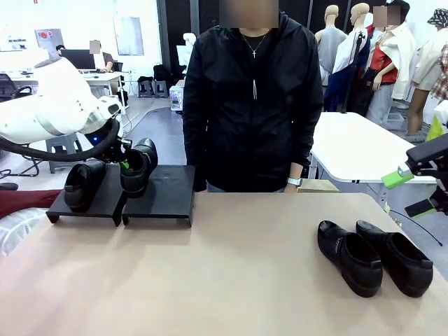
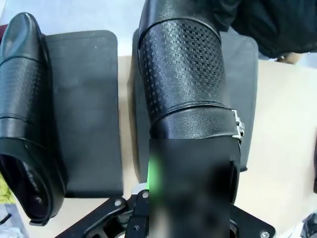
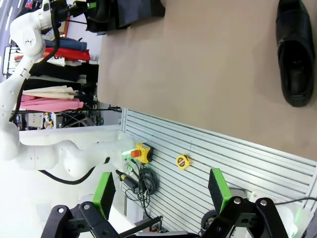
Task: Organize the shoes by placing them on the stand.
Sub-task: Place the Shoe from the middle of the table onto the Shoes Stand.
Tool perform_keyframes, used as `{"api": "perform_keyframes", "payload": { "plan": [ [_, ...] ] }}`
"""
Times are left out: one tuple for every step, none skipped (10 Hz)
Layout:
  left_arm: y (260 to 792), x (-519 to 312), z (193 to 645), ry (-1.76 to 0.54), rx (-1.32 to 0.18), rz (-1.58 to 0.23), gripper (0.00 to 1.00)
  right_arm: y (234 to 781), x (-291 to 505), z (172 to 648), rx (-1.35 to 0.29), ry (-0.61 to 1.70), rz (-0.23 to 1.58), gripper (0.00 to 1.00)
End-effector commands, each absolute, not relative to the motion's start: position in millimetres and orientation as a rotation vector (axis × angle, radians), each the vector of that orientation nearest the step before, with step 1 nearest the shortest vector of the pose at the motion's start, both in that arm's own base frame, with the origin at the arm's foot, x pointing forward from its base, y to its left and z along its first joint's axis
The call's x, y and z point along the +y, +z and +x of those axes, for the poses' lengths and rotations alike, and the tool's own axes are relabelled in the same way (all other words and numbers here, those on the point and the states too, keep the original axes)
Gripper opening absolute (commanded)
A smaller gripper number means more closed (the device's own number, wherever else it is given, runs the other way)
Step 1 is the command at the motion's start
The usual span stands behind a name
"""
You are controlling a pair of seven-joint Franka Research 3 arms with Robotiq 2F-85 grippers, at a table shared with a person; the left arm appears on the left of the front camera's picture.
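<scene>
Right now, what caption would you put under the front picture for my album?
Left gripper holds a black shoe over the stand; two more shoes wait.

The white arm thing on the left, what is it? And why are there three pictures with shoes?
It is a robot arm. There are two, and each ends in a gripper, a kind of two-finger hand with green pads. One picture looks across the table at a person standing on the far side. The other two come from small cameras on the robot's wrists, so they look tilted and very close. The left gripper is shut on a shiny black shoe and holds it over the black stand. Another shoe already sits on the stand. Two more shoes lie on the table near the right gripper, which is open and holds nothing.
</scene>
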State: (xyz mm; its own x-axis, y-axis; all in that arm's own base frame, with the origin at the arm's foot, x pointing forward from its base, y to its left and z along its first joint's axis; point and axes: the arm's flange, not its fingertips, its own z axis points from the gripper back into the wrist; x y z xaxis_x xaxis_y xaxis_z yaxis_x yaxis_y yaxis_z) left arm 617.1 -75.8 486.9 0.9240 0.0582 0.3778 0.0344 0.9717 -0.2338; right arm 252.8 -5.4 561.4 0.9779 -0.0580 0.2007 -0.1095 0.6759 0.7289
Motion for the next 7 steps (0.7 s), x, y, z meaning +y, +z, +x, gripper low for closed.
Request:
{"api": "perform_keyframes", "payload": {
  "plan": [
    [496.6,-59.3,623.0,0.030,-0.408,-0.229,0.00,565.3,-6.0,255.6,-0.229,0.054,0.860,1.00],
    [502.7,-46.2,627.9,-0.025,-0.395,-0.229,0.00,565.3,-6.0,255.6,-0.229,0.054,0.860,1.00],
    [507.0,-33.0,629.3,-0.030,-0.405,-0.242,0.00,565.3,-6.0,255.6,-0.229,0.054,0.860,1.00],
    [507.6,-20.3,628.8,-0.020,-0.425,-0.222,0.00,565.3,-6.0,255.6,-0.229,0.054,0.860,1.00],
    [502.9,-10.4,628.0,-0.044,-0.404,-0.226,0.00,565.3,-6.0,255.6,-0.229,0.054,0.860,1.00],
    [496.2,-4.8,629.3,-0.039,-0.413,-0.195,0.00,565.3,-6.0,255.6,-0.229,0.054,0.860,1.00],
    [490.4,-2.1,629.3,-0.037,-0.419,-0.157,0.00,565.3,-6.0,255.6,-0.229,0.054,0.860,1.00]
  ]
}}
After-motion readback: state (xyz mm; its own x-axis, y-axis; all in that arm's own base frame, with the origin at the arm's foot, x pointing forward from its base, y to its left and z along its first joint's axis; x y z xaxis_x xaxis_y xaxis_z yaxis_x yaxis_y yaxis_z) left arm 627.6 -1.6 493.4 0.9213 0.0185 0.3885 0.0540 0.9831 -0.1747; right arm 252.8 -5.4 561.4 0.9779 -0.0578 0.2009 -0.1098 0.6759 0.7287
